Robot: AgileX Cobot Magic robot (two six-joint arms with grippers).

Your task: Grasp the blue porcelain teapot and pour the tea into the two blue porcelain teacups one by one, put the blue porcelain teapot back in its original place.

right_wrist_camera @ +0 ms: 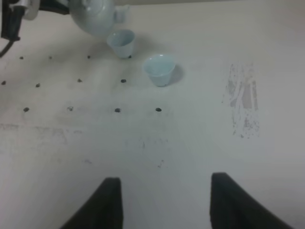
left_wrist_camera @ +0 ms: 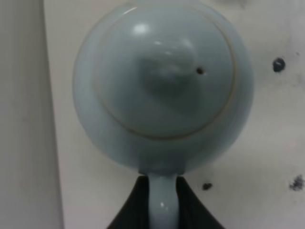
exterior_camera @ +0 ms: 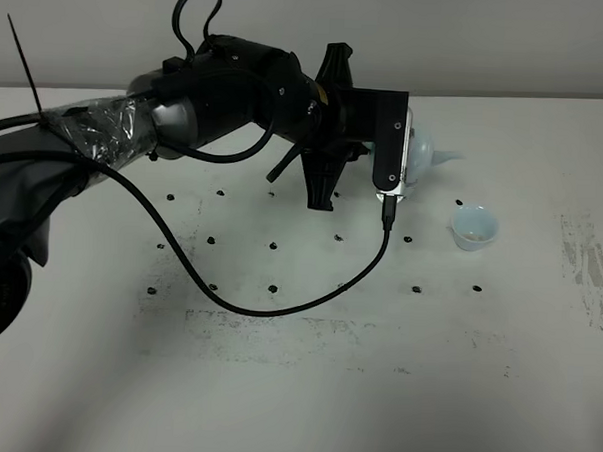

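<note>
The blue porcelain teapot [left_wrist_camera: 162, 76] fills the left wrist view from above, lid and knob upright. My left gripper [left_wrist_camera: 162, 195] is shut on its loop handle, one black finger on each side. In the high view the teapot [exterior_camera: 427, 151] peeks out behind the left wrist, spout pointing right; it is off the table. One blue teacup [exterior_camera: 475, 228] stands to the right in front of it. The right wrist view shows both teacups, one [right_wrist_camera: 120, 43] next to the teapot [right_wrist_camera: 93, 16] and one [right_wrist_camera: 159, 69] nearer. My right gripper [right_wrist_camera: 164, 191] is open and empty above bare table.
The white table [exterior_camera: 304, 386] carries a grid of small black dots. The left arm's black cable [exterior_camera: 278, 307] loops over the table's middle. A scuffed grey patch [exterior_camera: 585, 258] lies at the right. The table's far edge meets a grey wall just behind the teapot.
</note>
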